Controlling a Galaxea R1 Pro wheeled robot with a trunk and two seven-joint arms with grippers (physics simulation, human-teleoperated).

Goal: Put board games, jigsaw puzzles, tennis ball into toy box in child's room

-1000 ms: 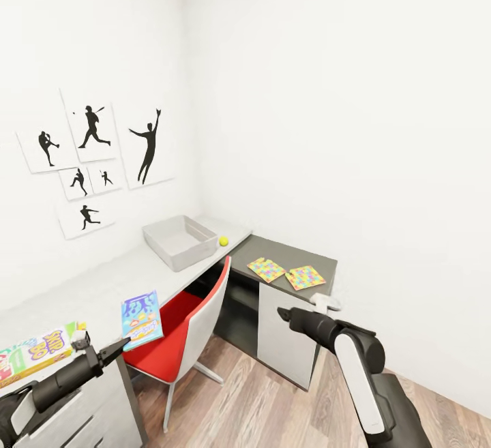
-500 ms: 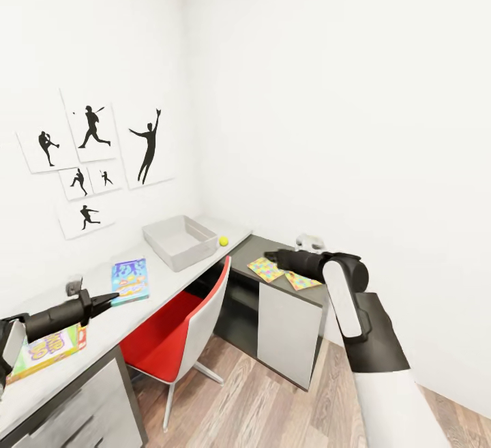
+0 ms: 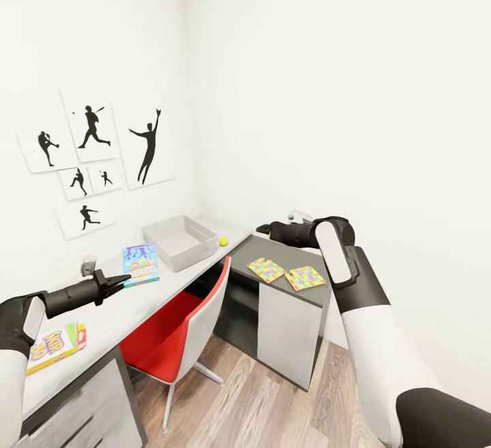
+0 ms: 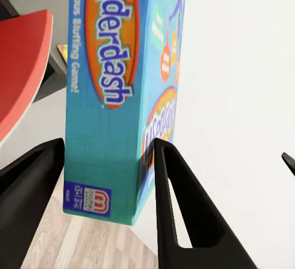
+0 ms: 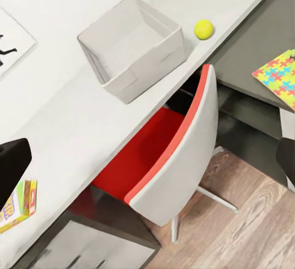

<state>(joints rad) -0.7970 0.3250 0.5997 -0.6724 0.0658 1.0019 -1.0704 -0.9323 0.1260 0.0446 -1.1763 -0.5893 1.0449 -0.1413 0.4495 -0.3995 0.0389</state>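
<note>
Plain white walls (image 3: 327,80) meet in a corner, evenly lit. On the left wall hang six white prints of black sports silhouettes (image 3: 92,161). Below runs the long white-topped table (image 3: 109,298), joined to a lower dark grey side unit (image 3: 290,257). A red-seated chair with a pale grey shell back (image 3: 187,329) stands on the wood-plank floor (image 3: 273,407).
</note>
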